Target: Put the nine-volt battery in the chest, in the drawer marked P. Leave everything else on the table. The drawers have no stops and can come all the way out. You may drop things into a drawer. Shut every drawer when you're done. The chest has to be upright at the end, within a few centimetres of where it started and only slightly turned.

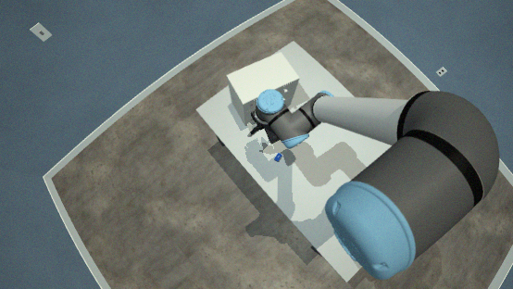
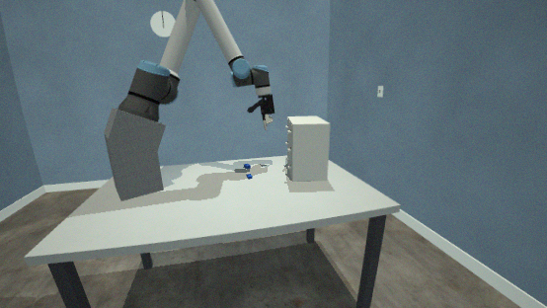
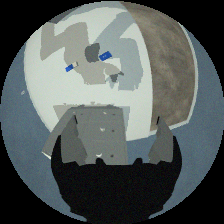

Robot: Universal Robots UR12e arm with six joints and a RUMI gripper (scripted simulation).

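The chest (image 1: 264, 76) (image 2: 312, 150) (image 3: 95, 132) is a pale upright box with small knobs on its front. Its drawers look shut; no letters can be read. A small blue block (image 2: 249, 176) (image 3: 69, 68) with a pale end lies on the table in front of the chest. Another blue block (image 1: 278, 157) (image 2: 247, 166) (image 3: 105, 56) lies apart from it. Which one is the nine-volt battery I cannot tell for sure. My gripper (image 2: 267, 123) (image 3: 117, 116) is open and empty, high above the table beside the chest's front, near its top level.
The white table (image 1: 319, 204) (image 2: 197, 222) (image 3: 45, 100) bears the chest near one end and the arm's grey base (image 2: 135, 158) near the other. Shadows of the arm fall around the blue blocks. A table edge runs close beside the chest.
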